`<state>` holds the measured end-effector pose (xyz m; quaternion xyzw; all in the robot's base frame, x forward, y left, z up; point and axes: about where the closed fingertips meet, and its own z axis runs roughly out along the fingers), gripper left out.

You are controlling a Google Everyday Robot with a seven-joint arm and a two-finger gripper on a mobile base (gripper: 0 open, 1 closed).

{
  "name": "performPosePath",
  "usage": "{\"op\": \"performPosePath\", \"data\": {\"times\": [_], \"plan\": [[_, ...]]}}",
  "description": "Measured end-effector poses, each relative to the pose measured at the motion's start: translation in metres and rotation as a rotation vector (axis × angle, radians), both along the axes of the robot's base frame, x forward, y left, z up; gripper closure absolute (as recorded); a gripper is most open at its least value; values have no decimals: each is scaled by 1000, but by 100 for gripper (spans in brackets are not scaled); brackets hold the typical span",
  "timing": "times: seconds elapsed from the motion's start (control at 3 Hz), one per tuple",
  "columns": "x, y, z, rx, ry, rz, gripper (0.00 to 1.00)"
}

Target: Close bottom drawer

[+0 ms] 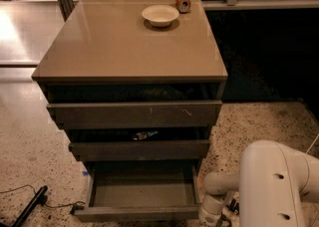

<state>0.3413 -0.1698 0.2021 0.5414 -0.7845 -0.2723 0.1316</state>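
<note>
Leftmost, on the speckled floor (30,141) near the lower left corner of the view, lie one dark rod (30,207) and one thin black cable (60,204) that runs toward the foot of the cabinet (99,47). The cabinet stands in the middle and has three drawers, all pulled out, each lower one reaching further forward.

The top drawer (134,115) is the widest, with pale scratches on its front. The middle drawer (139,149) sits under it, and one small shiny item (144,134) shows in the gap above its front. The bottom drawer (134,214) is the lowest and is out the furthest. The bare floor of its shallow tray is open to view, and its plain front lies close to the lower edge of the view.

On the cabinet top, near the back edge, stands one pale bowl (160,15). One orange can (183,0) is just beside it, toward the back right corner.

Right of the drawers, one white robot arm (274,186) fills the lower right corner of the view. Its gripper (223,216) hangs low, just beside the right front corner of the bottom drawer, and is partly cut off by the lower edge. It is closed, but whether it touches the drawer, cannot be told.

Speckled floor lies open to the left of the cabinet, and a narrower strip shows between the cabinet's right side and the arm.
</note>
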Motion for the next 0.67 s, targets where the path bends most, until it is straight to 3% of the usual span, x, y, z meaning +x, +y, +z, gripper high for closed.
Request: {"op": "performPosePath", "data": {"times": [0.67], "plan": [[25, 2, -24, 60, -85, -103, 100]]}}
